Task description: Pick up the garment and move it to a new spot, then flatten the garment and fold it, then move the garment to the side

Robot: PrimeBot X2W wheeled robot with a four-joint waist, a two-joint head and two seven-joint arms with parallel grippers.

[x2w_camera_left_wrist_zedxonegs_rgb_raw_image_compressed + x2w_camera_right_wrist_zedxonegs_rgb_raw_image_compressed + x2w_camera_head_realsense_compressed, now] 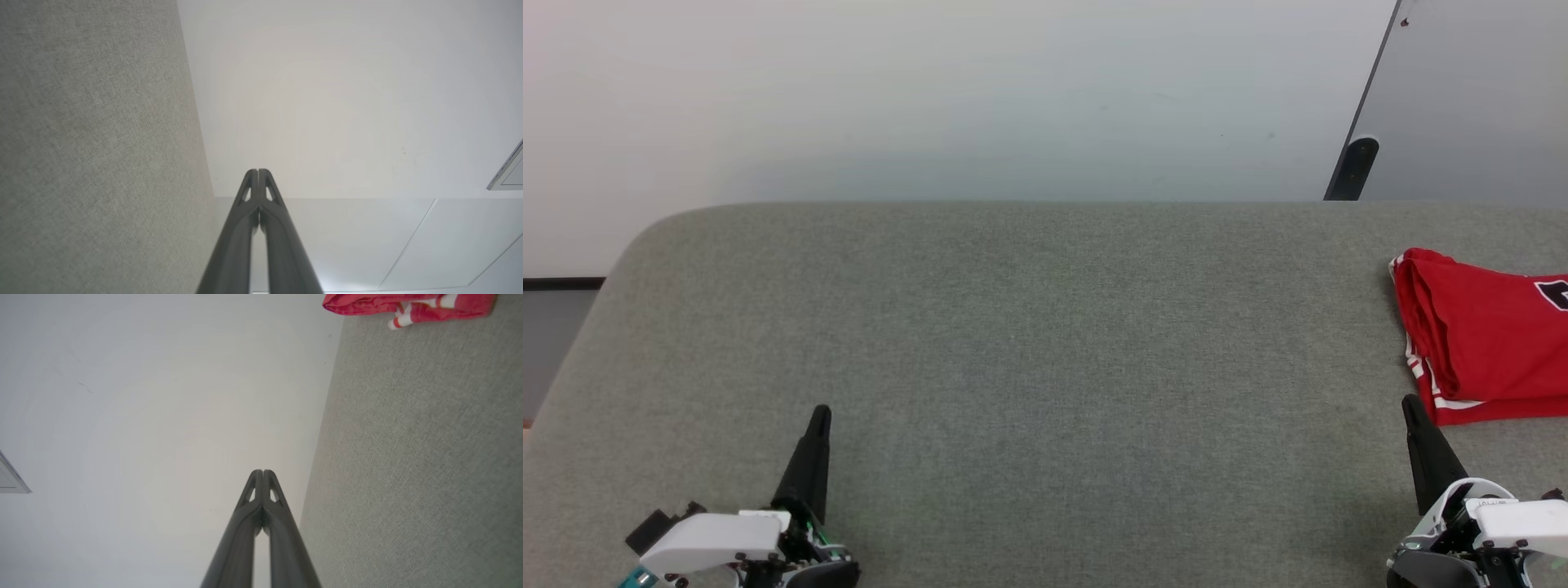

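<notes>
Nearest the robot, the left tool (pixel 818 418) and the right tool (pixel 1410 406) sit low at the near edge of the surface (pixel 1045 343), one at each side, their long dark tapered fingers pointing away. Each has its two fingers pressed together tip to tip and holds nothing, and the wrist views show the same for the left tool (pixel 258 171) and the right tool (pixel 263 472). This looks like a parked, out-of-the-way posture that leaves the middle free. The surface is covered in a grey-green woven cloth with a fine, matte grain and has a rounded far-left corner. The garment (pixel 1478 335) lies on it at the right, just beyond the right tool's tip and running out of the head view. It is smooth red knit with white-striped trim and a scrap of black-and-white lettering, doubled over into a compact stack with soft rolled folds along its left side. Its bunched edge shows in the right wrist view (pixel 408 304). Folded and off to one side, it suggests the last step is done. Beyond the surface stands a plain pale wall (pixel 931 98) and a grey panel (pixel 1470 98).
</notes>
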